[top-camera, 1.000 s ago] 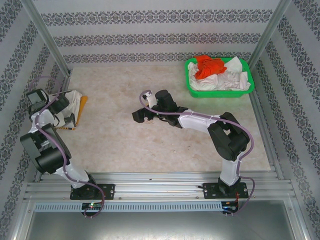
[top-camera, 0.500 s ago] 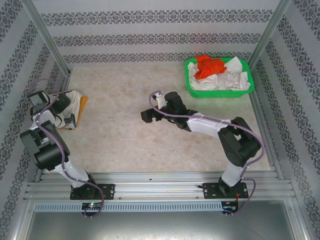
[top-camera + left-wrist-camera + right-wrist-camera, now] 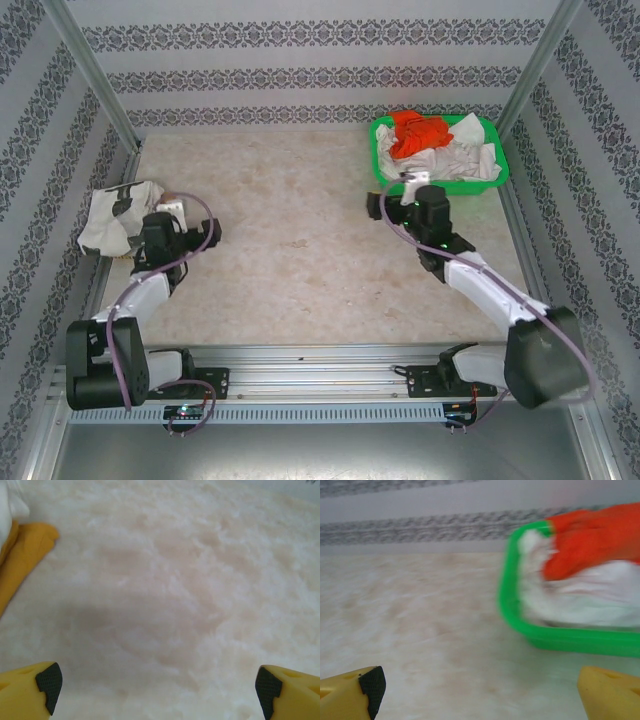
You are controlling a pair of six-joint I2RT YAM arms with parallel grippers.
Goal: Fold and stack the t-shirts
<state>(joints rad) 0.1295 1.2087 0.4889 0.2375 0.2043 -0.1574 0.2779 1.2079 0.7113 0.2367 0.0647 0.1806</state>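
Right jaws spread wide, empty; orange-red t-shirt point(image 3: 592, 540) (in green basket point(image 3: 555, 639)) at 1 o'clock. Left jaws spread wide, empty; mustard-yellow t-shirt point(image 3: 22, 555) at 10 o'clock.

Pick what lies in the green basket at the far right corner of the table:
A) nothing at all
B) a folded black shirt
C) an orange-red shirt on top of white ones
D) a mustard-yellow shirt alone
C: the top view shows the orange-red shirt lying crumpled over the white shirts inside the green basket, and the right wrist view shows the same pile.
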